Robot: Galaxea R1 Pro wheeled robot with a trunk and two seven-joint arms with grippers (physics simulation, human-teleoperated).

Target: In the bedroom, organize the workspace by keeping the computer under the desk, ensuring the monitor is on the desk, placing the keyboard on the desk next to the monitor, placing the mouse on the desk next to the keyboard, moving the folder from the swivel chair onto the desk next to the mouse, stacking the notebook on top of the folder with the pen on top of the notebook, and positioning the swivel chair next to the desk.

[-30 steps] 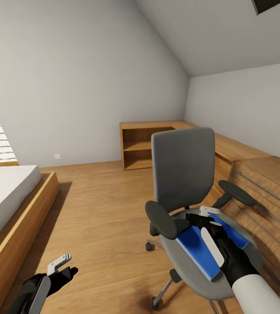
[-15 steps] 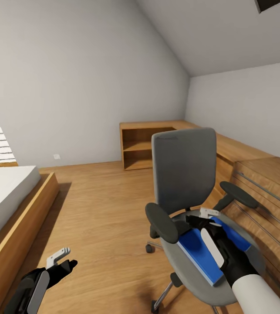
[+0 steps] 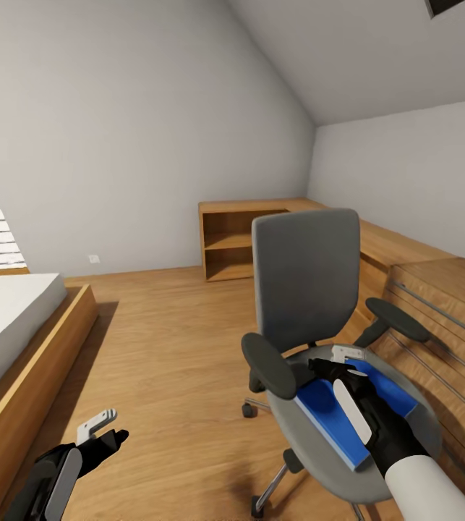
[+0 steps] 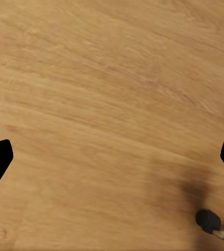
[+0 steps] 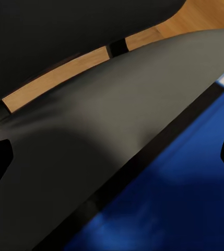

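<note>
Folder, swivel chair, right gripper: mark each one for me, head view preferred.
folder (image 3: 324, 411), head view, on the bare blue cover toward its near-left corner.
swivel chair (image 3: 306, 281), head view, on the middle of the grey backrest.
right gripper (image 3: 338, 357), head view, midway between the fingertips, above the folder's far end.

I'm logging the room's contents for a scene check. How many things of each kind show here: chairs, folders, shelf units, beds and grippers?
Chairs: 1, the chair
Folders: 1, the folder lying on the chair's seat
Shelf units: 1, the shelf unit
Beds: 1, the bed
Grippers: 2, the left gripper and the right gripper
Total: 6
</note>
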